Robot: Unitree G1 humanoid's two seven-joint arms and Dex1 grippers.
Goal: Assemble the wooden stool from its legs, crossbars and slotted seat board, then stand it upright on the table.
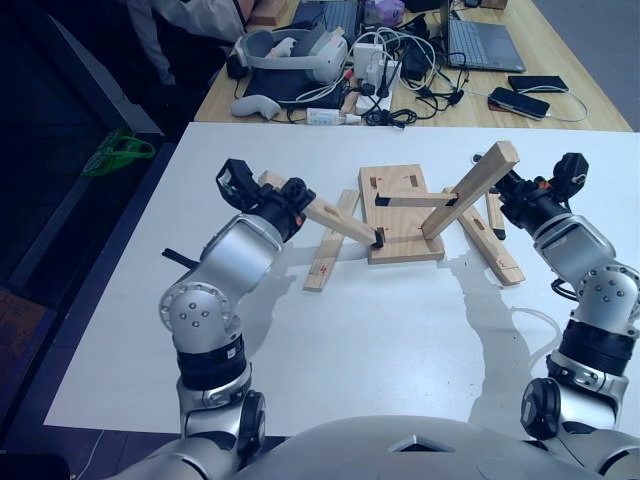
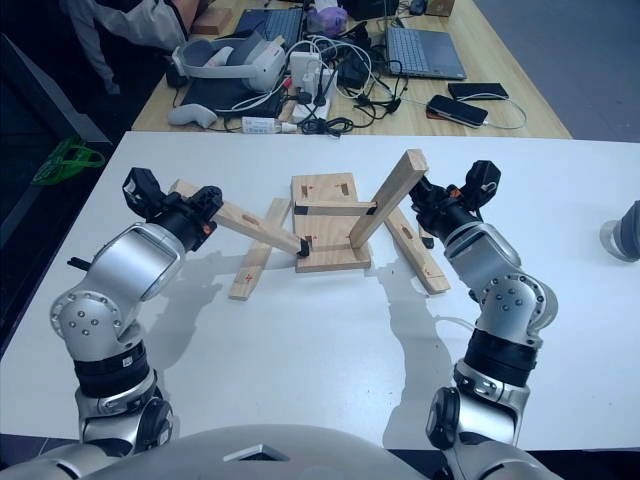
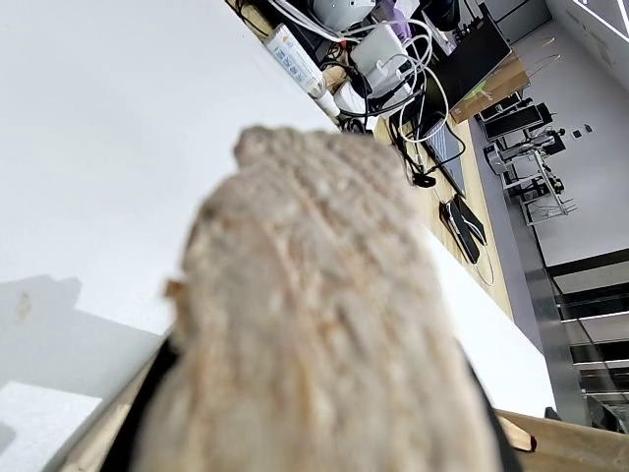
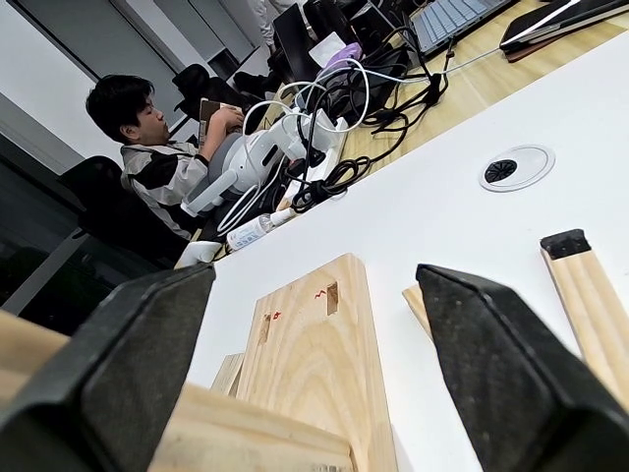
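1. The seat board lies flat mid-table, slots up. This looks like the leg-fitting step, and the right-hand leg already appears seated.
2. The left gripper is clamped on the left-hand leg, which slants in from 9 o'clock with its dark tip at the board's edge.
3. The right gripper is open at the right-hand leg, upright with its foot on the board. A crossbar runs from it across the board.
4. Loose pieces lie at 8 o'clock, with more at 4 o'clock.
5. Next, I'd guess, the left-hand leg needs tipping upright and its tip lined up with a slot before pressing down.
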